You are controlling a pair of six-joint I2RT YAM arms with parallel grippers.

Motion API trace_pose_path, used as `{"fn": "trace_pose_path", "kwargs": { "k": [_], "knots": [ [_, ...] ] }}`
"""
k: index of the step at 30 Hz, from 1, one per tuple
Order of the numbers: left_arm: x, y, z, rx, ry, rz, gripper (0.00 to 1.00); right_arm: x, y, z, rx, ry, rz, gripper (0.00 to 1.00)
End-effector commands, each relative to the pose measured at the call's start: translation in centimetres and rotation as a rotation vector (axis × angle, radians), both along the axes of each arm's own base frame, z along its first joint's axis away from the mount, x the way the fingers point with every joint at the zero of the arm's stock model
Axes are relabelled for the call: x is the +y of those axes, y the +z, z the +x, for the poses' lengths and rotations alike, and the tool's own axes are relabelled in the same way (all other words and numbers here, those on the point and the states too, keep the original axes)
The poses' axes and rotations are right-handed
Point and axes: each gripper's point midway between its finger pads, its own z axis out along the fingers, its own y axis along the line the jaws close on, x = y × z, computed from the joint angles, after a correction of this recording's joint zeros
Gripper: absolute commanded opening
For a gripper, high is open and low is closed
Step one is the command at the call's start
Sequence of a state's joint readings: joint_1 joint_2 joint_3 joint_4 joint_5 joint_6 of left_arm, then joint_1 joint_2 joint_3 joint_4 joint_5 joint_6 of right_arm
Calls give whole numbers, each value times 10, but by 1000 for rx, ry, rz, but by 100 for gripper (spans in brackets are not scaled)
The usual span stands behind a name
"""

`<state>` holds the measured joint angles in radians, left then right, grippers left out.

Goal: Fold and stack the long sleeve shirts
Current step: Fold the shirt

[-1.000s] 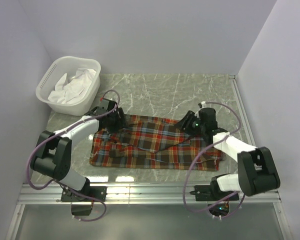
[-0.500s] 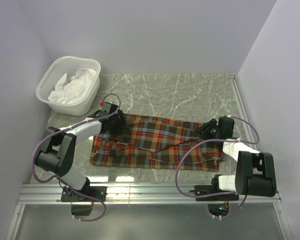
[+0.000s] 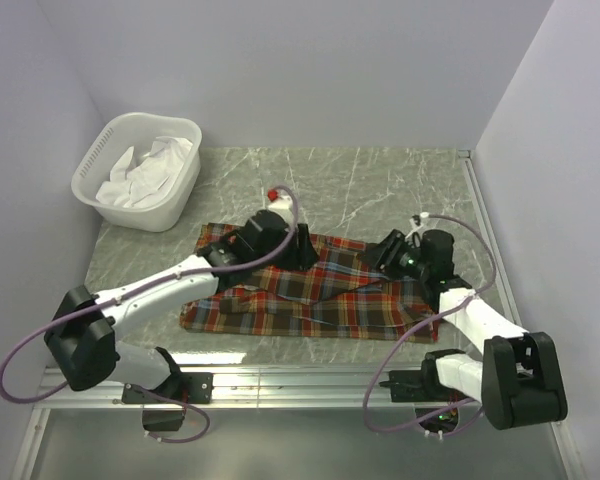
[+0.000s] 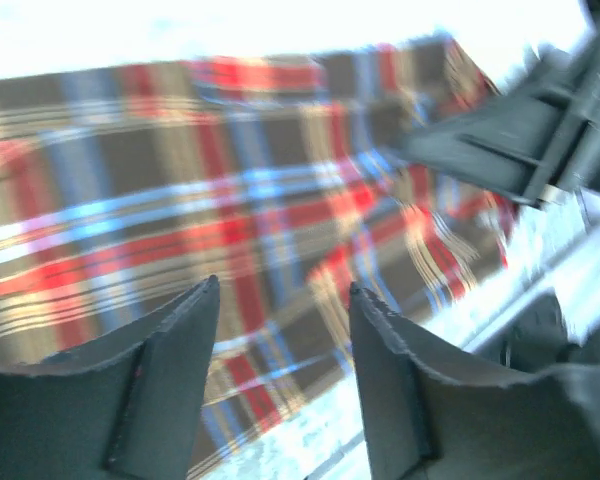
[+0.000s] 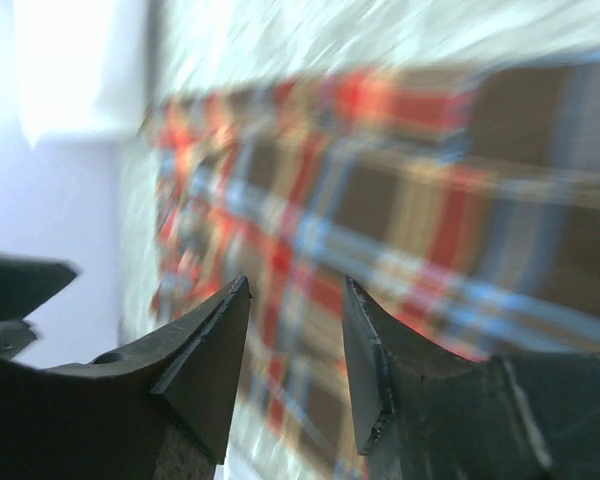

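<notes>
One long sleeve shirt (image 3: 310, 295), plaid in red, blue and brown, lies spread flat across the table's middle. My left gripper (image 3: 304, 246) reaches over the middle of its far edge. In the left wrist view this gripper (image 4: 283, 285) is open, with only blurred plaid shirt (image 4: 180, 190) and table showing between its fingers. My right gripper (image 3: 384, 252) hangs over the shirt's far right part, facing left. In the right wrist view it (image 5: 297, 282) is open over the shirt (image 5: 400, 210), holding nothing.
A white basket (image 3: 92, 165) holding crumpled white cloth (image 3: 145, 168) stands at the back left. The grey marble table (image 3: 380, 180) runs behind the shirt. Walls close in on the left, back and right. A metal rail (image 3: 300, 385) lines the near edge.
My left arm has swung right from the shirt's far left corner to the middle of its far edge. My right gripper went right, then came back left over the shirt.
</notes>
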<state>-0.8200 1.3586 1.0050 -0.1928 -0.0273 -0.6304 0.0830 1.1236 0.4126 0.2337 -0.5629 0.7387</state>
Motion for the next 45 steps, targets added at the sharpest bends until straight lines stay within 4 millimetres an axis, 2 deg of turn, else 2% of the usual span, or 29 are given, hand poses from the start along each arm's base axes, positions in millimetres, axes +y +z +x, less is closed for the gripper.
{"fn": "trace_pose_path", "kwargs": {
  "k": [1, 2, 5, 6, 7, 10, 11, 16, 18, 20, 21, 22, 26, 30, 38, 41, 42, 45],
  "knots": [
    [-32, -25, -23, -28, -141, 5, 51, 40, 17, -11, -84, 163, 64, 49],
    [-39, -38, -25, -11, -164, 17, 48, 44, 15, -12, -75, 166, 68, 48],
    [-60, -62, -34, 35, -228, 18, 42, 54, 3, -11, -40, 176, 85, 46],
    [-63, -69, -36, 47, -242, 28, 40, 55, 1, -9, -40, 176, 88, 42],
    [-67, -81, -38, 72, -253, 49, 33, 56, -14, -11, 7, 179, 88, 40],
    [-70, -101, -43, 128, -263, 77, 31, 58, -40, -13, 92, 173, 113, 37],
    [-66, -117, -47, 172, -263, 112, 30, 59, -48, -17, 131, 165, 127, 36],
    [-46, -155, -69, 295, -273, 192, 22, 51, -78, -25, 238, 125, 128, 31],
    [-36, -162, -76, 324, -262, 215, 22, 36, -89, -25, 276, 66, 72, 31],
    [-27, -171, -83, 351, -258, 241, 21, 22, -90, -17, 254, 14, 1, 30],
    [-25, -173, -85, 362, -254, 244, 21, 14, -97, -21, 294, -17, -32, 30],
    [-21, -178, -88, 375, -251, 255, 20, 7, -91, -14, 265, -37, -53, 30],
    [-21, -183, -90, 396, -258, 262, 19, -19, -90, -8, 263, -133, -104, 30],
    [-23, -179, -89, 388, -263, 256, 20, -45, -91, -4, 275, -227, -125, 30],
    [-23, -177, -90, 386, -261, 248, 25, -98, -81, 8, 272, -473, -194, 30],
    [-23, -173, -89, 378, -262, 243, 29, -118, -76, 12, 271, -552, -227, 30],
    [-24, -171, -88, 374, -261, 240, 30, -126, -80, 11, 295, -575, -236, 30],
    [-25, -162, -84, 354, -256, 235, 39, -136, -76, 17, 305, -605, -279, 31]
  ]
}}
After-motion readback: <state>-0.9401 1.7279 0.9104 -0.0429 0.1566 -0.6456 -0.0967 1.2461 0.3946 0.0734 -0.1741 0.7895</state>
